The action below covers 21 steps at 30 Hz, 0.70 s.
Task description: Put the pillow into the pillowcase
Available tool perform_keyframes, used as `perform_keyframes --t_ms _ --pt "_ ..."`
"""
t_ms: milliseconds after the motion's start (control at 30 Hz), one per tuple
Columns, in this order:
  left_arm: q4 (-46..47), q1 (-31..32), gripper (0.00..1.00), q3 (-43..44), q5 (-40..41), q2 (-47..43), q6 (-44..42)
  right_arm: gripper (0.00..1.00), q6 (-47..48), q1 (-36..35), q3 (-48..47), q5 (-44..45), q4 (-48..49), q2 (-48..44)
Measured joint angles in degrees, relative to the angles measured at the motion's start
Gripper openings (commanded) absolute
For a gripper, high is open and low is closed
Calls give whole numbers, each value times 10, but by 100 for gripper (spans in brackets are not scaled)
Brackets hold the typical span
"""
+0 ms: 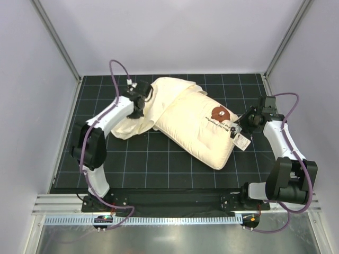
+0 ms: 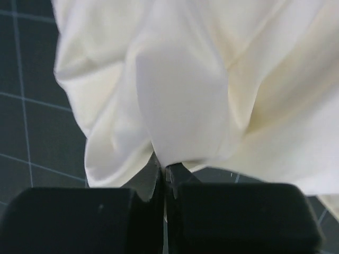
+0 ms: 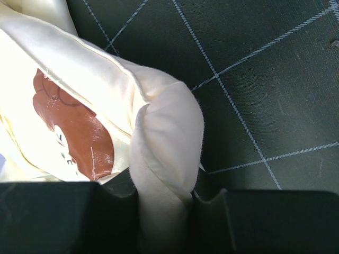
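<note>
The black mat (image 1: 159, 169) with thin white grid lines covers the table. On it, in the middle and a little to the right, lies the thick puffy cream rectangular pillow (image 1: 196, 132), placed diagonally, with its near corner pointing to the arm bases. Its far left end meets the thin, wrinkled cream-white fabric pillowcase (image 1: 159, 98), which lies left of centre toward the far side of the mat, partly lifted by the left claw. I cannot tell whether that end is already inside the sack.

The left claw (image 2: 163, 177) is closed tight on a fold of the pillowcase; in the left wrist view the cloth hangs in loose folds from the black fingers. The right claw (image 3: 164, 196) is closed narrow on the stitched right edge of the pillow, and the padding bulges between its two fingers.

The round brown printed logo (image 3: 74, 127) is on the pillow, just beside this grip. A small white tag (image 1: 242, 142) sticks out from the pillow's right edge, near the right claw.
</note>
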State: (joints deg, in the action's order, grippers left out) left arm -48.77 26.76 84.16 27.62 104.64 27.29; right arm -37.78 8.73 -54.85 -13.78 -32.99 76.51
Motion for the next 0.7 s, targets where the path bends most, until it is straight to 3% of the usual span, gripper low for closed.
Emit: perform_keyframes --t_ms 100,200,233,267,300,333,367,433,500,700 --pt "-6 -51 0 95 0 13 -14 4 0 0 0 0 0 0" --pt "-11 -113 0 284 -1 82 -22 4 0 0 0 -1 0 0" --pt "-25 -136 10 382 6 125 -21 4 0 0 0 -1 1 0" --pt "-19 -157 30 477 15 169 -20 4 0 0 0 -1 2 0" --pt "-8 -175 69 547 27 204 -22 4 0 0 0 -1 2 0" --pt "-8 -191 99 591 41 225 -20 4 0 0 0 -1 2 0" --pt "-10 -200 100 604 54 231 -13 4 0 0 0 -1 2 0" --pt "-6 -208 100 579 91 221 -6 4 0 0 0 -1 3 0" --pt "21 -190 100 476 104 176 -10 4 -1 0 0 -2 6 0" --pt "56 -28 100 232 111 78 -53 4 -1 0 5 -5 18 0"
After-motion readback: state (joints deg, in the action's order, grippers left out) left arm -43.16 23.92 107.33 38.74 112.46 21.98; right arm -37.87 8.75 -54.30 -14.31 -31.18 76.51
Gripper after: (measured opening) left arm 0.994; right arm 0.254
